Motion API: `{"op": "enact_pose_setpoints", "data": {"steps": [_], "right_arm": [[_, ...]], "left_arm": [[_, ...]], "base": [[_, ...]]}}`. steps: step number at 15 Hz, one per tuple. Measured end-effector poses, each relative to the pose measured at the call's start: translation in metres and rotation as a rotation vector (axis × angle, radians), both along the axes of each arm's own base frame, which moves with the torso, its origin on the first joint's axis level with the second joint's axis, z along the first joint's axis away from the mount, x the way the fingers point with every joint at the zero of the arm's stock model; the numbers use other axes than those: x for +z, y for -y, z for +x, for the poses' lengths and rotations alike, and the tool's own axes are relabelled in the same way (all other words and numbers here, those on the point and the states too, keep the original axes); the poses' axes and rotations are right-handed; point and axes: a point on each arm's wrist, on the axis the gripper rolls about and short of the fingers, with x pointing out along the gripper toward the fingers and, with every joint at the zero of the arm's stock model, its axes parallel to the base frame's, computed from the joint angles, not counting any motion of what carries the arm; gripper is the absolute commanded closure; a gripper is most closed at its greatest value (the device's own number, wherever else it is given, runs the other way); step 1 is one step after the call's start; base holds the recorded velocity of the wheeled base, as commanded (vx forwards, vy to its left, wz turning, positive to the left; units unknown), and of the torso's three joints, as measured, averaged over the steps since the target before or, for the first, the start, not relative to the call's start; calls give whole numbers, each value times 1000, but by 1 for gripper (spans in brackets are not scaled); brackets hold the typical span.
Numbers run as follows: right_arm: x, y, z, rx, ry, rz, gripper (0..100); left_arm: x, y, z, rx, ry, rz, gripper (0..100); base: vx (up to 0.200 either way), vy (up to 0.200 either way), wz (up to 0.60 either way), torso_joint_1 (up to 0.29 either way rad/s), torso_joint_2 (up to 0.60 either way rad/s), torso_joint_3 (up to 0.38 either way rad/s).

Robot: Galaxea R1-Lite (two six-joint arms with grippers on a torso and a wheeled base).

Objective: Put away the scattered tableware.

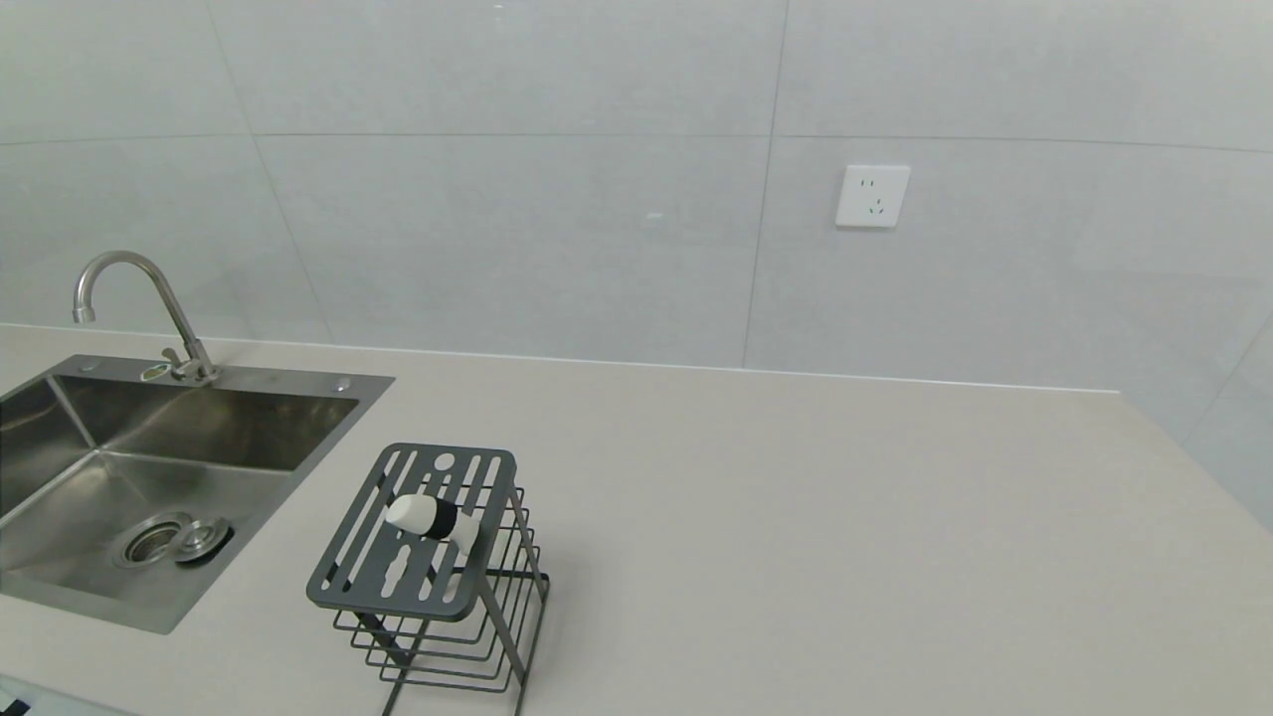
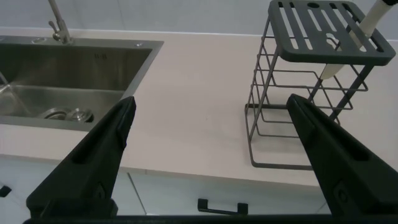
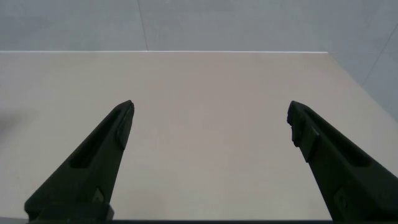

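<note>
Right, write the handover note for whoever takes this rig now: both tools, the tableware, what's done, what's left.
Left tool: open, empty, at the counter's front edge, between sink and rack.
Right tool: open, empty, over bare counter.
Tableware: one utensil with a white-and-black handle sits tilted through a slot in the rack's top.
Done: that utensil is stowed.
Left: any further scattered pieces must be found first.

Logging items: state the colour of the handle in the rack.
Handle: white with a black band; clearest in head view.
</note>
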Motion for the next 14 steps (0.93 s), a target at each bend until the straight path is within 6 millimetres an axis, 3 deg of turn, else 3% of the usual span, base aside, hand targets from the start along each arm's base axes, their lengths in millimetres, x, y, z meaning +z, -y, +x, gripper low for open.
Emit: {"op": "enact_pose_setpoints", "data": {"steps": [5,11,14], "right_arm": [[0,0,0,1,0,0,0],[0,0,0,1,-3,0,0],[0,0,0,1,3,0,0]], "left_arm": [[0,0,0,0,0,-2,0],[0,0,0,-1,0,0,0],[-1,0,0,-1,-1,0,0]], "base": [[0,0,0,0,0,0],[0,0,-600,8,0,1],[0,0,0,0,0,0]]}}
